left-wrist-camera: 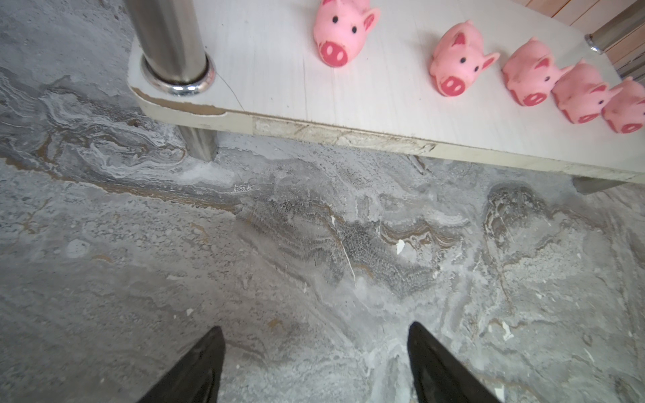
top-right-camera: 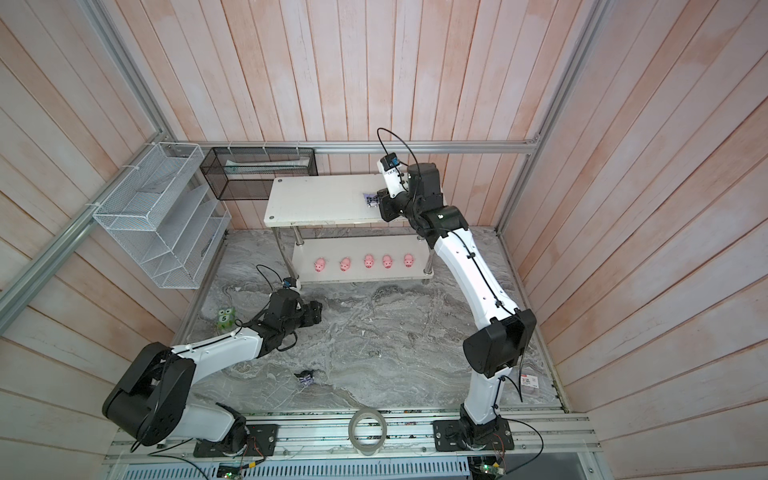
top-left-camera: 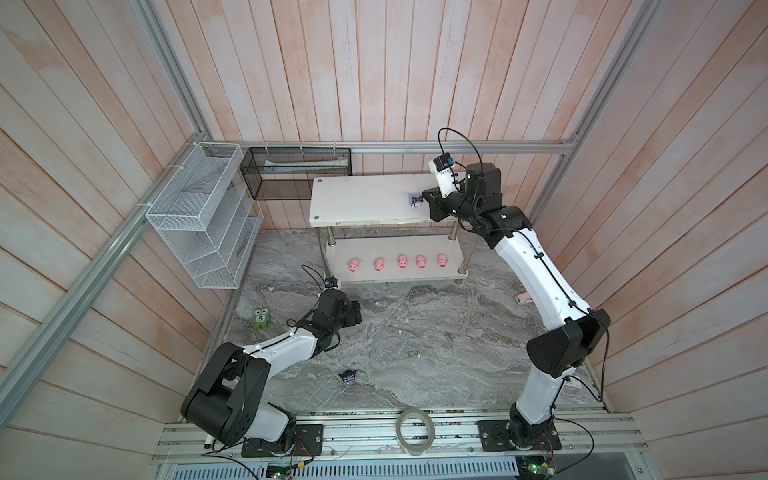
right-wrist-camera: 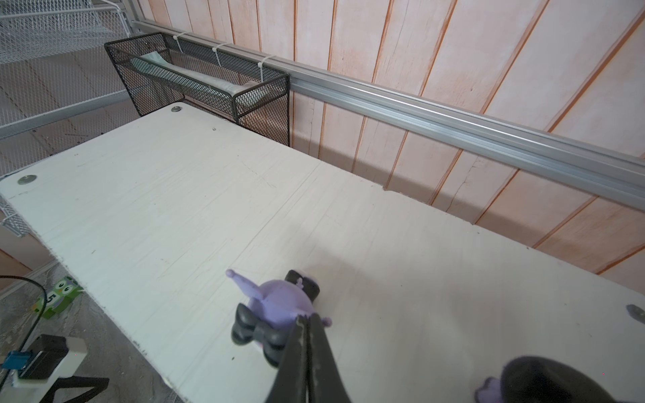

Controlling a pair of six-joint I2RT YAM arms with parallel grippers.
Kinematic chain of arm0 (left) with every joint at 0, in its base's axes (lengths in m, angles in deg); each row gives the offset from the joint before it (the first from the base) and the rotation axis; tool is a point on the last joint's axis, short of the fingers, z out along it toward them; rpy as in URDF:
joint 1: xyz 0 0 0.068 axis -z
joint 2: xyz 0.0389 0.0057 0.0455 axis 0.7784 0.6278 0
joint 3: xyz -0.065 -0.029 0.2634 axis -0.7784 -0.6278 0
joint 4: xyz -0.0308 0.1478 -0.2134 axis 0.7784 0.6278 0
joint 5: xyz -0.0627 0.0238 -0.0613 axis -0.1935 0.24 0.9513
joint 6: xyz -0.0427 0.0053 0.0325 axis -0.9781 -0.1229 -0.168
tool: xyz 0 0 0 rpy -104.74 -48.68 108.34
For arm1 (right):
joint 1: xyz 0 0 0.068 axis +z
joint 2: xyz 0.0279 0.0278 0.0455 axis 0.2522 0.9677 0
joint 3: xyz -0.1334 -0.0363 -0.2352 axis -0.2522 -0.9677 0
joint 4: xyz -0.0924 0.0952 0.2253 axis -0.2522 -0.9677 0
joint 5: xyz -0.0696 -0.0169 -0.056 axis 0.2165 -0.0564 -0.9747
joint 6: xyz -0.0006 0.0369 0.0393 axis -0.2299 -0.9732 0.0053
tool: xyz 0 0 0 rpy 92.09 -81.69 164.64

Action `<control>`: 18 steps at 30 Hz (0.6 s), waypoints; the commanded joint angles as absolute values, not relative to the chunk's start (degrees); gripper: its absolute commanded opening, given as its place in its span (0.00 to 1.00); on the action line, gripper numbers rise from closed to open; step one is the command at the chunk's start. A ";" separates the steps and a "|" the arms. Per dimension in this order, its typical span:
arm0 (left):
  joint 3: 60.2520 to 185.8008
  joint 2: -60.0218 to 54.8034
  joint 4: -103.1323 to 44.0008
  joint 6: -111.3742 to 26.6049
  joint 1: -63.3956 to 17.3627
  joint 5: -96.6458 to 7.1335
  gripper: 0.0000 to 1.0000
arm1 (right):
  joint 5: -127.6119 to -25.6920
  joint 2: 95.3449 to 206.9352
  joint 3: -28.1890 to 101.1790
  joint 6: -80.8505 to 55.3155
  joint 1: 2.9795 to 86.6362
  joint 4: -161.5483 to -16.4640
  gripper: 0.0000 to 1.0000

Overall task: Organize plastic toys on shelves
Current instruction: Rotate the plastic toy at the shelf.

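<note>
Toys, from my base outward: past a roll of tape [top-left-camera: 415, 430] on the rail, one black-and-purple figurine [top-left-camera: 348, 377] lies alone on the marble table [top-left-camera: 436, 345], well apart from the shelves [top-left-camera: 361, 199].

Farther out, my left gripper [left-wrist-camera: 316, 328] hangs low over bare marble just in front of the lower board [top-left-camera: 390, 276]. Its fingers are spread wide with nothing between them. A green toy marked 5 [top-left-camera: 261, 318] stands off to its left.

On that lower board, five pink pigs [top-left-camera: 402, 261] stand in a row, snouts toward me.

Above, on the top board [right-wrist-camera: 174, 195], my right gripper [right-wrist-camera: 307, 322] has its fingers pressed together. The tips touch a second figurine [right-wrist-camera: 282, 303] lying near the board's right end; whether they pinch any bit of it I cannot tell. A third figurine [right-wrist-camera: 530, 380] sits near it on the same board, seen only at the edge of the right wrist view.

At the shelves' left end, a black mesh basket [top-left-camera: 297, 172] hangs on the back wall, and a white wire rack [top-left-camera: 199, 216] hangs on the left wall.
</note>
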State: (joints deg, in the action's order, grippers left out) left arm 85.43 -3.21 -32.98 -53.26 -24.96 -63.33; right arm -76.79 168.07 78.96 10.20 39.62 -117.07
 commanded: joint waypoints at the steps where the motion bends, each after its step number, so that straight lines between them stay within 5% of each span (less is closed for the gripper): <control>1: 86.25 -2.51 -33.02 -52.67 -25.35 -63.11 0.83 | -75.49 168.04 80.70 9.89 39.39 -117.99 0.07; 18: 86.57 -2.06 -33.03 -52.85 -25.36 -62.70 0.83 | -75.05 165.54 74.45 9.18 39.30 -115.11 0.06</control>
State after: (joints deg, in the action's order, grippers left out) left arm 85.47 -2.67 -32.98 -53.26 -25.14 -63.16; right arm -76.36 166.35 74.74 10.14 39.62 -116.37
